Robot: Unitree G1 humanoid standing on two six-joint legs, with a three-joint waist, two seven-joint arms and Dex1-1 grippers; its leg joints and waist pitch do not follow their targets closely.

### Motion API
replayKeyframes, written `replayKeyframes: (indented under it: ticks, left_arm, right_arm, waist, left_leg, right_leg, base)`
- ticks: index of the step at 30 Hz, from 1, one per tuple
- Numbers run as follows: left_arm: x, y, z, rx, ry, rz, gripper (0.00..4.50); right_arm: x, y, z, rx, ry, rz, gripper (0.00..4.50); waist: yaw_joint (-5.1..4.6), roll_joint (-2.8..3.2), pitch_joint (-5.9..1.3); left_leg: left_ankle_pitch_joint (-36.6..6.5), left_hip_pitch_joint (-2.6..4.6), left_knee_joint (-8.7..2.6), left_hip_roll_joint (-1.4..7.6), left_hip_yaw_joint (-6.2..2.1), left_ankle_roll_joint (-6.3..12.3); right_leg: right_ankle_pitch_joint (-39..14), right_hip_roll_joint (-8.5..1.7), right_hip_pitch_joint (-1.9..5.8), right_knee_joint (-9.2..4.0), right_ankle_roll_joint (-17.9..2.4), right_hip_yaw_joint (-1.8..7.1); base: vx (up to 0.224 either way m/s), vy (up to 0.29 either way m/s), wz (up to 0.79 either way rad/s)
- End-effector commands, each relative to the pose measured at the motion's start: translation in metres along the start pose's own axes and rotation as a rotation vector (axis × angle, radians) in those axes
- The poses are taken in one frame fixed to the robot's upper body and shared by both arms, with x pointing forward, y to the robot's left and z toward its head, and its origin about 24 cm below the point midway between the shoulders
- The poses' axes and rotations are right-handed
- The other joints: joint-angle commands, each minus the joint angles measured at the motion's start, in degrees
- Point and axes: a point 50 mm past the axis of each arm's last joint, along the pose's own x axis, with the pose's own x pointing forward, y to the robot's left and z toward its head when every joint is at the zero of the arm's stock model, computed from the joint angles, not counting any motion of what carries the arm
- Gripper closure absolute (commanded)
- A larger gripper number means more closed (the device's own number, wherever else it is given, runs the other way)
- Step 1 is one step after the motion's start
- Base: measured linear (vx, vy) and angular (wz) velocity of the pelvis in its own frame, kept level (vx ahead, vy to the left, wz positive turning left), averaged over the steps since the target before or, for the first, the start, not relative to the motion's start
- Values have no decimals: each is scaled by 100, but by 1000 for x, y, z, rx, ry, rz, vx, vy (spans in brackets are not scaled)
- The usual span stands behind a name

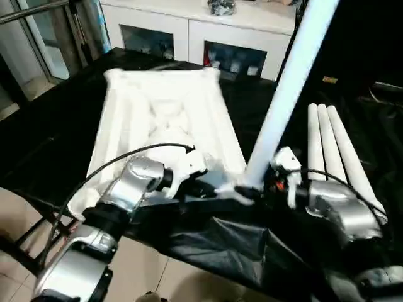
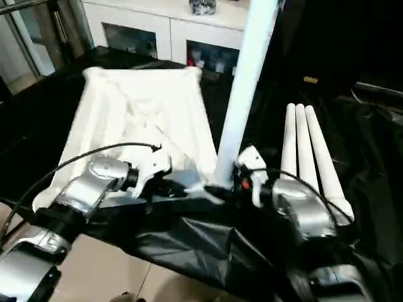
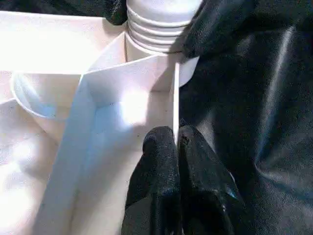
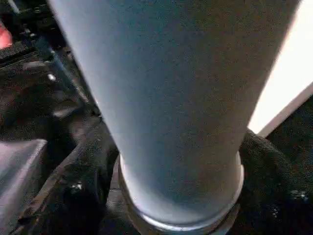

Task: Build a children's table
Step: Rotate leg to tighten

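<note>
The children's table top (image 1: pixel 157 107) lies upside down on the black cover, its ribbed underside facing up. One white leg (image 1: pixel 283 88) stands in the near right corner socket, leaning a little to the right, and its threaded end (image 3: pixel 156 24) still shows above the socket. My right gripper (image 1: pixel 247 190) is shut on the base of this leg, with a black finger (image 4: pixel 73 191) on each side. My left gripper (image 3: pixel 176 139) is shut on the top's thin rim (image 3: pixel 175 98) just beside that corner. Three more legs (image 1: pixel 330 151) lie side by side to the right.
A white cabinet (image 1: pixel 189 31) with glass-fronted compartments stands behind the work table. The black cover (image 1: pixel 227 251) hangs in folds over the near edge, with bare floor (image 1: pixel 145 270) below. A black cable (image 1: pixel 113 163) loops over my left forearm.
</note>
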Motion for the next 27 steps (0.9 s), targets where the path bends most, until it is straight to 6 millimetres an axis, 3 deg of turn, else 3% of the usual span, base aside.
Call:
replayKeyframes:
  ticks: [1, 5, 8, 12, 14, 15, 18, 21, 22, 27]
  left_arm:
    - [6, 0, 21, 72, -67, -11, 450]
    - [3, 1, 20, 71, -64, -6, 450]
    - [4, 3, 21, 50, -79, 28, 450]
    - [11, 9, 26, 15, -93, 124, 450]
    - [13, 11, 27, 4, -94, 155, 450]
    - [17, 15, 31, -19, -93, 215, 450]
    - [25, 22, 37, -81, -91, 326, 450]
    - [35, 27, 45, -158, -87, 419, 450]
    - [36, 27, 46, -161, -91, 435, 450]
    - [46, 23, 52, -134, -125, 411, 450]
  right_arm:
    - [21, 28, -6, 21, 31, 210, 137]
    - [23, 31, -5, 37, 27, 228, 167]
    - [31, 28, -7, 52, 18, 156, 172]
    - [47, 7, -13, 91, 35, -150, 176]
    - [50, 2, -13, 112, 31, -221, 177]
    - [56, -8, -13, 175, 20, -381, 177]
    - [63, -18, -12, 285, 7, -555, 178]
    - [72, -19, -8, 336, -18, -612, 178]
    - [73, -18, -7, 330, -22, -603, 143]
    - [77, -20, -3, 339, -50, -637, 99]
  waist:
    - [3, -31, -390]
    - [35, -31, -402]
    - [32, -47, -390]
    - [-87, -36, -364]
    - [-163, -41, -362]
    - [-177, -35, -369]
    - [-245, -35, -371]
    - [-222, -27, -377]
    - [-207, -43, -391]
    - [-176, -49, -419]
  left_leg:
    - [-989, 66, -382, 343, -128, 397]
    - [-877, 62, -372, 342, -120, 421]
    - [-935, 62, -377, 338, -122, 389]
    - [-1147, 53, -407, 325, -157, 159]
    - [-1310, 61, -410, 311, -172, 71]
    - [-1323, 76, -400, 313, -169, 61]
    - [-1347, 87, -392, 288, -169, 49]
    - [-1293, 110, -376, 297, -141, 97]
    - [-1201, 87, -371, 284, -137, 153]
    - [-857, 47, -358, 287, -116, 406]
  right_leg:
    - [-1584, -599, 290, -509, -1027, 329]
    - [-1410, -607, 294, -490, -1047, 332]
    - [-1571, -612, 289, -506, -1022, 327]
    - [-2077, -614, 264, -537, -943, 303]
    - [-2322, -621, 268, -567, -895, 296]
    - [-2344, -630, 256, -574, -878, 303]
    - [-2380, -621, 243, -582, -905, 298]
    - [-2082, -612, 219, -575, -991, 313]
    - [-1887, -606, 257, -555, -1024, 307]
    - [-1163, -609, 283, -482, -1182, 314]
  base:
    - [0, 0, 0]
    - [0, 0, 0]
    - [0, 0, 0]
    - [0, 0, 0]
    - [0, 0, 0]
    - [0, 0, 0]
    - [0, 0, 0]
    - [0, 0, 0]
    - [0, 0, 0]
    - [0, 0, 0]
